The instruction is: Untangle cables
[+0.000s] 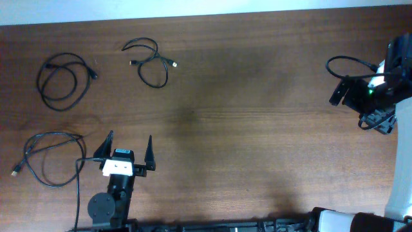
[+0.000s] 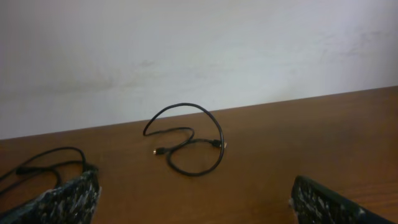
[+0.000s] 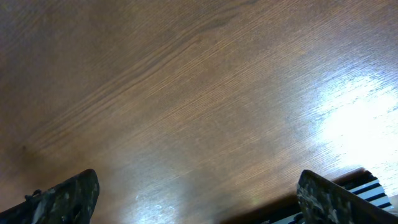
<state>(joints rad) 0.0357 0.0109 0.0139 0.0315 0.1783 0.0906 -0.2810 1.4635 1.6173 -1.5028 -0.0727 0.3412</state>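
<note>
Across the left half of the wooden table (image 1: 257,129) lie three separate loops: the front cable (image 1: 48,158) beside the left gripper (image 1: 127,148), the far-left cable (image 1: 62,79), and the smaller back cable (image 1: 150,61). Both the left gripper and the right gripper (image 3: 196,190) are spread wide, holding nothing.

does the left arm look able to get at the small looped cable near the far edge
Probably yes: the small looped cable lies straight ahead of the left arm, only bare table between, jaws open and facing it. Whether the arm stretches that far is unsure.
</note>
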